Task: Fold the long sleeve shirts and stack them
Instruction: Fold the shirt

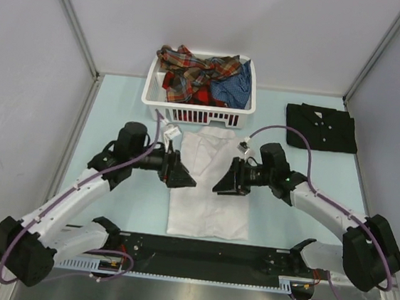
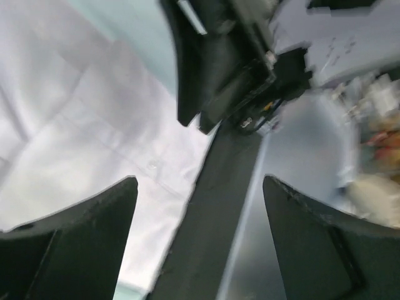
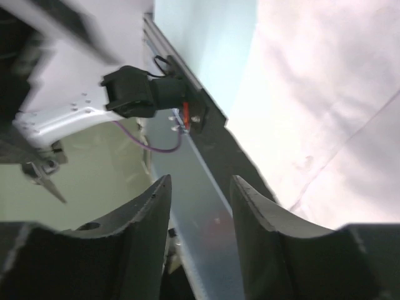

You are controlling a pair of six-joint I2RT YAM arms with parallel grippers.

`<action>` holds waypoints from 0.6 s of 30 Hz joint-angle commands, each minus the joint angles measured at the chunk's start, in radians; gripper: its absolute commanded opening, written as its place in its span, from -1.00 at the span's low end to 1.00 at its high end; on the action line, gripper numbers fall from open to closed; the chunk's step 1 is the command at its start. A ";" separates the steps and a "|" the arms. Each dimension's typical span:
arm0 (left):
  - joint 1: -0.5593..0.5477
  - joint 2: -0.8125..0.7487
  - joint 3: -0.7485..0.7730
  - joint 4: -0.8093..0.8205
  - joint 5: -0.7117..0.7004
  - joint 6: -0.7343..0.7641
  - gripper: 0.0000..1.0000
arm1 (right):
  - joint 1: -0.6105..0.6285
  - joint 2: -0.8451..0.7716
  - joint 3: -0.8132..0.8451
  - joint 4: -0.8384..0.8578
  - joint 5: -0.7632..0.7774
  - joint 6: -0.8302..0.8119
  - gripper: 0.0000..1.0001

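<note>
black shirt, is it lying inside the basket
No, the black shirt lies folded on the table to the right of the white basket, apart from it.

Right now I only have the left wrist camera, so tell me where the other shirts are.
Observer: A folded black shirt lies flat on the table at the far right, apart from the white shirt.
Operator: Give me the rest.
Observer: Plaid shirts and a blue one are heaped in the white basket at the far edge, just beyond the white shirt's collar end.
Operator: Now place the right pincer for me.
Observer: The right pincer hovers over the white shirt, just right of its middle. It faces the left pincer across the cloth, and neither holds anything.
</note>
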 commanded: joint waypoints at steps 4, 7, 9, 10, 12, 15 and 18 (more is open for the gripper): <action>-0.500 0.051 0.238 -0.427 -0.651 0.692 0.58 | -0.002 0.231 0.068 -0.006 -0.058 -0.261 -0.24; -0.783 0.062 0.120 -0.415 -0.868 0.749 0.51 | -0.007 0.357 0.113 0.002 -0.078 -0.324 -0.30; -0.830 0.112 0.094 -0.363 -0.950 0.742 0.41 | -0.007 0.423 0.163 0.009 -0.102 -0.336 -0.37; -0.885 0.135 0.091 -0.363 -0.965 0.739 0.27 | -0.008 0.499 0.186 0.005 -0.139 -0.342 -0.46; -0.963 0.168 0.071 -0.309 -1.056 0.752 0.26 | -0.011 0.561 0.240 -0.001 -0.162 -0.327 -0.52; -1.068 0.175 0.031 -0.226 -1.094 0.760 0.28 | -0.014 0.601 0.226 0.093 -0.170 -0.289 -0.59; -1.111 0.201 -0.001 -0.188 -1.107 0.753 0.28 | -0.016 0.609 0.208 0.125 -0.141 -0.311 -0.60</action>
